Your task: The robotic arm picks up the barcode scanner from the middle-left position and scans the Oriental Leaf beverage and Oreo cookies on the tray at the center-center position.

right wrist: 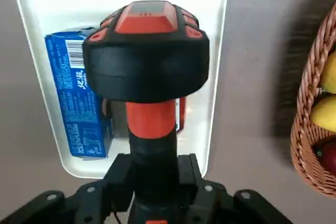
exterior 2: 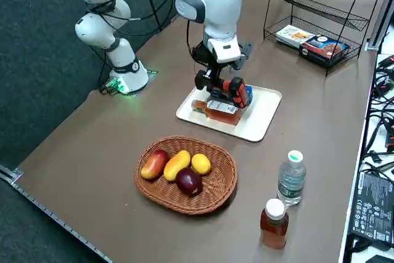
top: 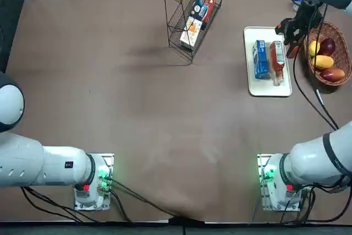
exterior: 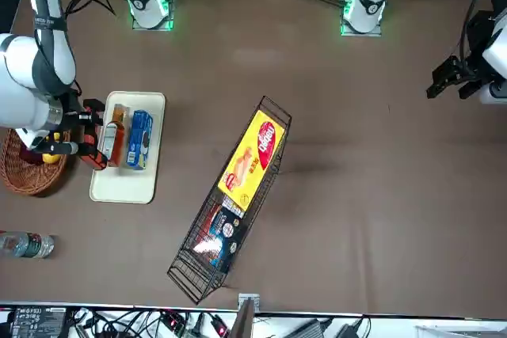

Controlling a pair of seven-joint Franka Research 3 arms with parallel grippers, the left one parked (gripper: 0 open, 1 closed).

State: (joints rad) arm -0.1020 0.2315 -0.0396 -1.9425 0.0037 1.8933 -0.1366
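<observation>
Brown table spreads wide and bare across my middle and left, so I have plenty of open room there; the crowding is all at the far right. My white tray lies there with its long axis running away from the bases, and its right rim sits near the wicker fruit basket, leaving only a narrow strip of table between them. A wire rack stands well apart on the tray's other side.

On the tray the Oreo cookies and the Oriental Leaf beverage lie side by side, both lengthwise along the tray, the bottle on the basket side. In the right side view its neck points toward the near-left end of the tray.

My right gripper hovers over the tray's basket-side edge, jaws clamped on the handle of the barcode scanner. From the wrist the scanner's handle runs straight out from the jaws, its broad black-and-orange head hiding most of the bottle, the blue packet showing beside it.

Near the table's right edge, a clear bottle and a brown bottle stand upright.
</observation>
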